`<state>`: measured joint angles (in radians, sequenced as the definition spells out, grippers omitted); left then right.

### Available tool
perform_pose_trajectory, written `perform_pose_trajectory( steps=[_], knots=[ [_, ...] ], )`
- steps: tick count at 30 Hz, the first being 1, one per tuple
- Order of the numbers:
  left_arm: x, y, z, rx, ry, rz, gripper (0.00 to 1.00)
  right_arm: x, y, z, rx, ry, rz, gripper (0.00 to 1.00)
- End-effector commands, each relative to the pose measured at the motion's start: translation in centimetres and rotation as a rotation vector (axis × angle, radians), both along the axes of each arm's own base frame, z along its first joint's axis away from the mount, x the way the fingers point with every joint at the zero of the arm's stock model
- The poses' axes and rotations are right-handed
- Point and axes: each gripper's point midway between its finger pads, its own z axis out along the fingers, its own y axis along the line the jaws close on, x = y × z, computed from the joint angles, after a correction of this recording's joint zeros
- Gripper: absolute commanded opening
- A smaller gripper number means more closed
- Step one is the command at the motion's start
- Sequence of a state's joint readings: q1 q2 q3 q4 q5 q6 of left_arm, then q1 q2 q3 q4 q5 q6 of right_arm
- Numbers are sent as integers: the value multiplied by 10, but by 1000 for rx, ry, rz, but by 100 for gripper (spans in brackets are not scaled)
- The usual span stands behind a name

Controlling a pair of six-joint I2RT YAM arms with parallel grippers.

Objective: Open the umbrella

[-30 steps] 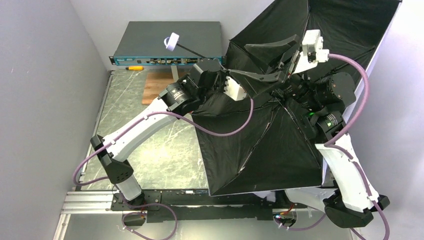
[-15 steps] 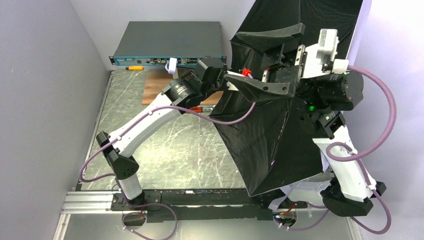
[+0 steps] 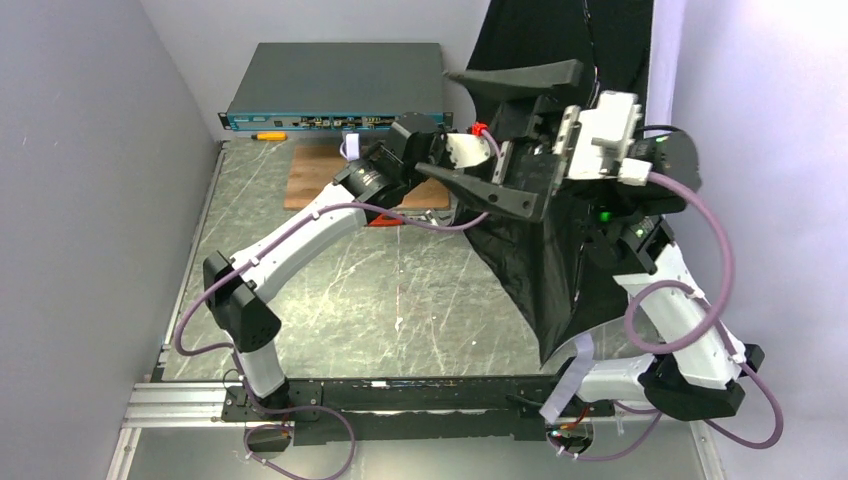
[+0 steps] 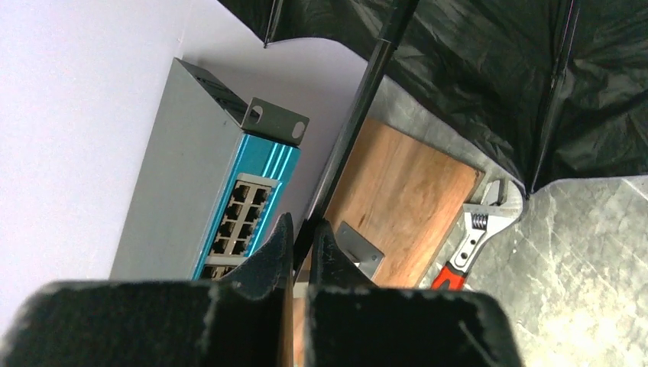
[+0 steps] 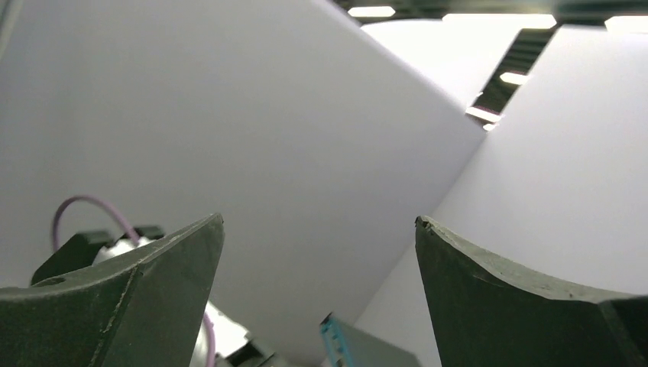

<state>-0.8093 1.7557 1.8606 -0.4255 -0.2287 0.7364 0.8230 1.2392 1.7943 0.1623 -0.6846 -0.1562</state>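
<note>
While left pincer (image 4: 302,229) clamps 1 umbrella (image 4: 458,92) shaft, right pincer (image 5: 318,220) gapes wide; 1 wrench (image 4: 468,245) beside board (image 4: 397,199).

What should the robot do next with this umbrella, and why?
Probably ease the umbrella down onto the table. Its black-lined canopy already looks spread and tipped on its side, the left gripper pinches its thin shaft, and the right gripper is open and empty, so resting it seems sensible.

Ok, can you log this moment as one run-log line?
umbrella: canopy spread | left gripper: shut on its shaft | right gripper: open, empty
</note>
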Motion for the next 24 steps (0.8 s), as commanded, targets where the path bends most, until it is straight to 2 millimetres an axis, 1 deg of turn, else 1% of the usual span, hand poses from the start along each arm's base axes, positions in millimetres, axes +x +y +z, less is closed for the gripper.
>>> perform_pose_trajectory(
  steps=[1,2,3,5,7,8,9,11,12,13,14,15,17,18,19,20,21,22,23,24],
  knots=[
    [28,4,55,-283,-97,64,0,-25,-42,59,161,-96,-67,96],
    [34,5,48,-282,-71,77,0,-26,-44,60,154,-99,-72,97],
    [39,4,47,-282,-58,87,0,-28,-46,60,150,-110,-76,97],
    [47,-2,36,-263,-39,98,0,-32,-49,63,153,-144,-83,98],
    [54,-7,27,-266,-11,106,0,-36,-49,68,155,-149,-68,97],
    [58,-11,19,-272,16,111,0,-35,-48,66,150,-143,-58,97],
    [59,-13,19,-294,41,111,0,-35,-44,62,135,-126,-41,97],
    [64,-18,11,-341,112,118,0,-31,-29,44,78,-41,17,93],
    [64,-18,14,-378,138,118,0,-25,-21,33,56,20,36,90],
    [63,-20,18,-423,160,107,0,-19,-13,17,14,41,36,83],
    [59,-24,23,-464,189,69,0,-18,-5,-3,-43,44,48,74],
    [56,-25,29,-509,213,48,0,-16,1,-19,-80,63,51,70],
    [42,-34,43,-595,280,-37,0,-13,9,-54,-147,90,49,64],
    [37,-37,49,-634,308,-64,0,-10,14,-81,-223,75,30,61],
    [30,-40,57,-676,341,-100,0,-8,16,-103,-272,40,-1,60],
    [27,-42,62,-701,358,-125,0,-7,13,-119,-296,6,-38,60],
    [24,-40,70,-727,361,-132,0,0,15,-148,-335,10,-77,60],
    [21,-40,75,-745,370,-141,0,2,10,-164,-349,-7,-113,59],
    [20,-39,79,-755,371,-151,0,1,1,-172,-354,-25,-147,58],
    [18,-38,85,-797,394,-148,0,1,-1,-187,-381,-39,-167,58]
  ],
)
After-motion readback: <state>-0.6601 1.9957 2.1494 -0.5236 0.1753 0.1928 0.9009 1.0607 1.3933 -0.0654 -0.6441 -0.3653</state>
